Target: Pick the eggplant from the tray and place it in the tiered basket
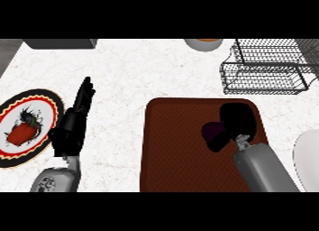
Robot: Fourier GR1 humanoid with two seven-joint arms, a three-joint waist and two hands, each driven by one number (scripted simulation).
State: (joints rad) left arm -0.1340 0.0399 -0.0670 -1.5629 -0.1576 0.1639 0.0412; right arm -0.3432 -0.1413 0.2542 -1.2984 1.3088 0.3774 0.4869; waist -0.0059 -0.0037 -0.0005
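The right hand (237,118) was bent down over the eggplant (214,133) on the tray (175,149), fingers curled around it, while the left hand (75,122) rested with fingers straight.

Between the tray (189,149) and the basket (268,67) we see a strip of bare counter (149,67), open to a hand. The basket's wire walls rise at the far right, so entry looks possible only from above. Left of the tray the counter lies open up to our left hand (72,128), resting beside the plate (6,131). A white dish (315,158) crowds the right edge.
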